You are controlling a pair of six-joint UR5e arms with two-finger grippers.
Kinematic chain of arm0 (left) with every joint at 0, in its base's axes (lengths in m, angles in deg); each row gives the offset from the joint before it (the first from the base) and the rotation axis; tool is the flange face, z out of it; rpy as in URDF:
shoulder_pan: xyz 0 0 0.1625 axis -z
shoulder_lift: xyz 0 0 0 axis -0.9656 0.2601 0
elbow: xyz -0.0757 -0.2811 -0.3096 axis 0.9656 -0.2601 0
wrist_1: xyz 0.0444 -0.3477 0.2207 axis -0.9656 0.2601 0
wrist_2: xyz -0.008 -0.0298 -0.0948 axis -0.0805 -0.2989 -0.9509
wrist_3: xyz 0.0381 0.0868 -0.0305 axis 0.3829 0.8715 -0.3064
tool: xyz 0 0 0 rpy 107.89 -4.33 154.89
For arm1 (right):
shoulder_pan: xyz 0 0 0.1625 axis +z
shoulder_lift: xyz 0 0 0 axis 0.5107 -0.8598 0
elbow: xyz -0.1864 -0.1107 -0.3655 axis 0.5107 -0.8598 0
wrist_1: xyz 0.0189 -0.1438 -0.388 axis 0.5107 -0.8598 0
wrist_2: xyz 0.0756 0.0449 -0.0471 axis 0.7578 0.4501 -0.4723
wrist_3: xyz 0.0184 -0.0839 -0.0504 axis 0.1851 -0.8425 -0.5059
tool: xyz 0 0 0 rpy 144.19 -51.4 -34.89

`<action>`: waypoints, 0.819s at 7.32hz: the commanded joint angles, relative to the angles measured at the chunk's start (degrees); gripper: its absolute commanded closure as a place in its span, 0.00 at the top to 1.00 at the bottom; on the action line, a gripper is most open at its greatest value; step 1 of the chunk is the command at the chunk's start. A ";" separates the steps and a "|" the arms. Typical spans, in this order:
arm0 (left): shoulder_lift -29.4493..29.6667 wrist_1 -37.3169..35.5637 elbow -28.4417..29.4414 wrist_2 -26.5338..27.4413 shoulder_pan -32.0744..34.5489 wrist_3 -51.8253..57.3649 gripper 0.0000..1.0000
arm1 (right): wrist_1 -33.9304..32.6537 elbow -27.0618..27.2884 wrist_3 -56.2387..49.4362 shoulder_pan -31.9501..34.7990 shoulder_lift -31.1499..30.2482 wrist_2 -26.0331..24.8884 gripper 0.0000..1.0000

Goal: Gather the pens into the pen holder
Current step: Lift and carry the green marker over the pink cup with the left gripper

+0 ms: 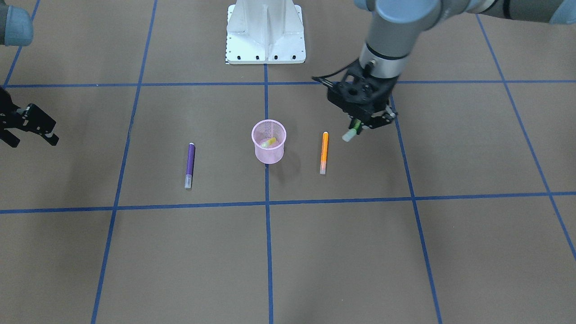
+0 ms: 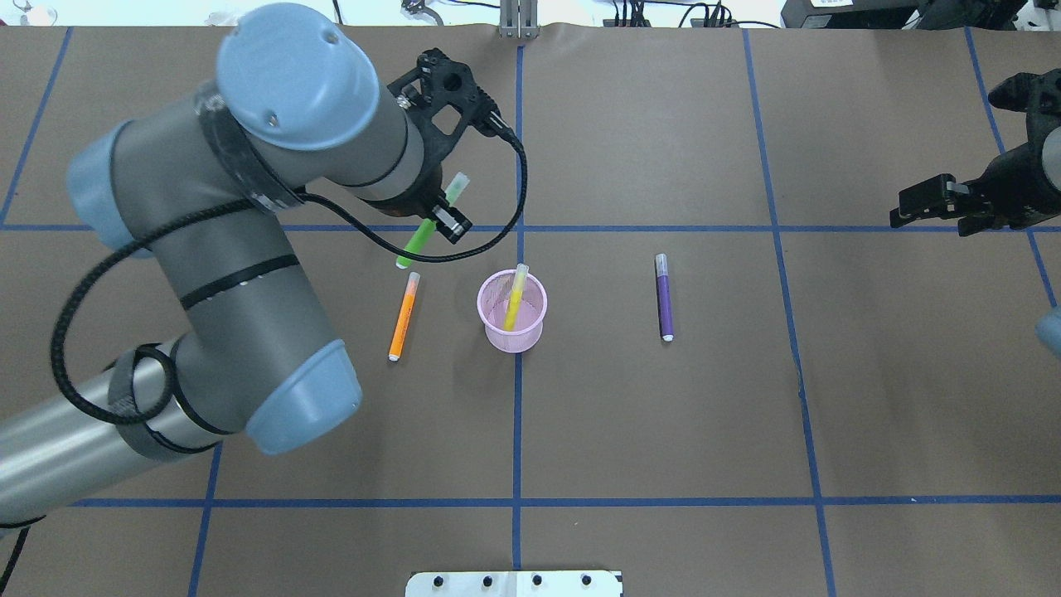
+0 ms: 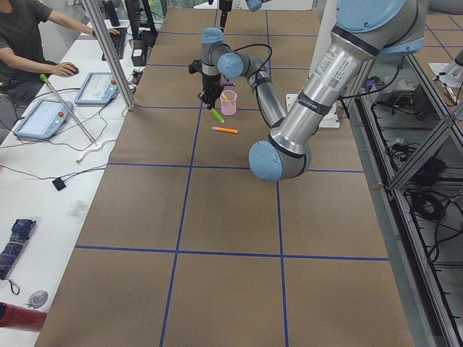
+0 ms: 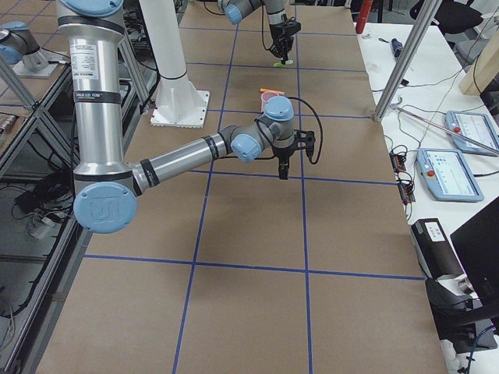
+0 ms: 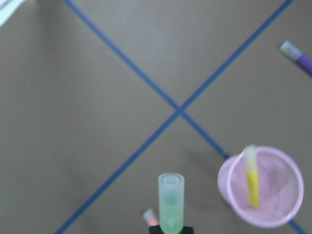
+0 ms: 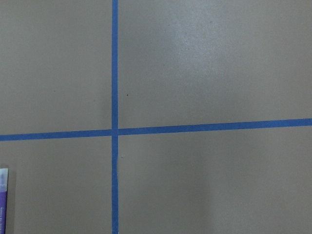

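Across the table from the robot, the front-facing view has the left gripper (image 1: pixel 360 127) clamped on the green pen (image 1: pixel 348 135), held clear of the brown table (image 1: pixel 360 252) with its pale cap poking out below the jaws. The orange pen (image 1: pixel 324 152) lies just beside and beneath them. The pink pen holder (image 1: pixel 269 155) stands beyond it, with the yellow pen (image 1: pixel 268 143) inside. The purple pen (image 1: pixel 190 163) lies on the holder's far side, nearer the right gripper (image 1: pixel 30 140), whose jaws stand apart and empty, well off. From overhead, the green pen is tilted and gripped near mid-length, probably so one end can tip into the cup. Both side views are too small to add anything about the grip. The left wrist camera shows the holder's mouth off to one side of the jaws, not under the pen, so I judge a short sideways carry is due. The right wrist camera catches only the purple pen's cap and part of its barrel at its edge.
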 commanded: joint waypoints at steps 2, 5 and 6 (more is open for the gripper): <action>0.98 8.73 4.76 11.16 -6.51 -8.20 0.00 | 0.00 -0.75 2.72 -0.07 1.73 0.09 0.99; 1.07 13.21 8.18 12.05 -8.36 -10.30 0.00 | 0.00 -1.19 2.81 -0.60 2.25 0.00 0.99; 1.33 13.83 8.54 12.05 -8.62 -11.53 0.00 | 0.00 -1.28 2.98 -0.77 2.26 0.00 0.99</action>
